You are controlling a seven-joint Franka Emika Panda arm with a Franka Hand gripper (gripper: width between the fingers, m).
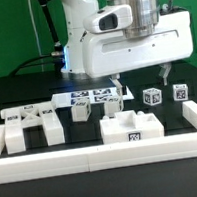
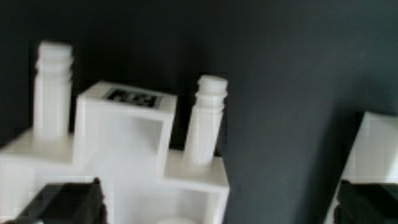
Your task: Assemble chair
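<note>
White plastic, chunky and blocky, with square black-and-white tags: the chair (image 1: 131, 128) lies unassembled as loose parts on the black worktop (image 1: 16, 102), inside the low white rail (image 1: 104, 158). The front block (image 1: 132, 130) sits just behind the rail. Its long axis runs from the exterior view's left to right, a raised lug stands on top, and one tag faces the camera. The left piece (image 1: 30, 126) is a broad notched slab lying flat, its long axis also running left to right. Four small pieces (image 1: 153, 97) form a loose row behind, the right two with their tags forward, the left two with theirs on top; those to the left stand just in front of the marker board (image 1: 86, 94). The wrist view shows a posted part (image 2: 125, 130): a tagged block between two ridged posts, parallel and side by side; I cannot tell which piece of the exterior view it is. The claw (image 1: 141, 80) hangs above the row with its jaws spread wide, gripping nothing and touching no part. Two dark fingers show at the edge of the wrist view.
</note>
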